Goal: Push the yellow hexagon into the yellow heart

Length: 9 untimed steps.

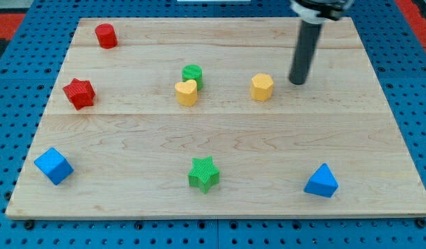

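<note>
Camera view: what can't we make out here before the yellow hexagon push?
- Arm above the rod: cut off by the view's top edge; only the collar shows. My tip is visible, to the right of the yellow hexagon.
- Contact between the yellow heart and the green cylinder: they overlap in this view, so touching or apart cannot be told.
- Board bottom corners: cut off or nearly so at the view's bottom.

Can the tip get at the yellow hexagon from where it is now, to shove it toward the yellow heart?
Probably yes. My tip sits just to the view's right of the yellow hexagon, with bare board between them. The yellow heart lies further left, roughly in line, touching or nearly touching the green cylinder.
</note>
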Each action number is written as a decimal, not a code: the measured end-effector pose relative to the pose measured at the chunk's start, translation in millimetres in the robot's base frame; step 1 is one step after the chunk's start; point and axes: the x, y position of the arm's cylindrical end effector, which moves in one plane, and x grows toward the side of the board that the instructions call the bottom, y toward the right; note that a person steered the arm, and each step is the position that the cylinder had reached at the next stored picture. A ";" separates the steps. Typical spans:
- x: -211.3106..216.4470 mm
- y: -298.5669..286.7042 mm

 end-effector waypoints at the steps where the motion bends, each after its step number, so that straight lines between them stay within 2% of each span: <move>1: 19.3 -23.6; 3: -14.7 -88.2; 5: -9.2 -145.9; 6: 4.9 -111.7; 7: 26.0 -113.9; 9: 26.0 -164.4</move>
